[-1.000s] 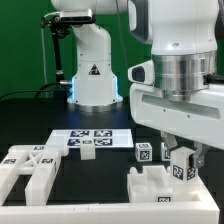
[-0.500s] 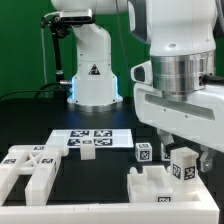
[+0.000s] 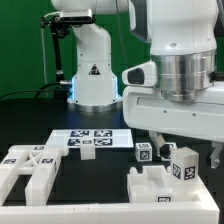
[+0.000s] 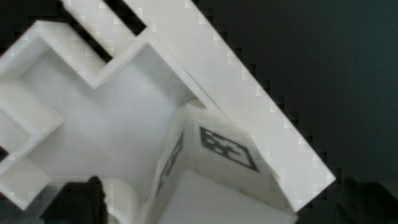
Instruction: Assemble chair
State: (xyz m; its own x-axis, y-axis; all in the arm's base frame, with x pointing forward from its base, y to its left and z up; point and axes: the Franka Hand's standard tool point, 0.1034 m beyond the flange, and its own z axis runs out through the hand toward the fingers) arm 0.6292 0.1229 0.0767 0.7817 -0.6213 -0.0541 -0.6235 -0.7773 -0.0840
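Note:
My gripper (image 3: 185,150) hangs over the exterior view's right front, open, with its dark fingers (image 3: 157,147) standing clear on either side of a white chair bar (image 3: 183,166) that bears a marker tag. That bar stands upright on a chunky white chair part (image 3: 152,186) on the table. In the wrist view the bar's tagged face (image 4: 228,148) and the white parts below fill the picture, with my gripper (image 4: 214,215) astride them. The flat X-braced panel (image 3: 30,165) lies at the exterior view's left front. A small tagged chair block (image 3: 143,152) stands just beyond the assembly.
The marker board (image 3: 90,138) lies flat in the middle of the black table. The arm's white base (image 3: 95,75) stands behind it. A low white wall (image 3: 60,212) runs along the front edge.
The jaws have gone from shut on the tagged bar to wide open, letting it go. The bar stays standing on the chair part. The hand has turned slightly.

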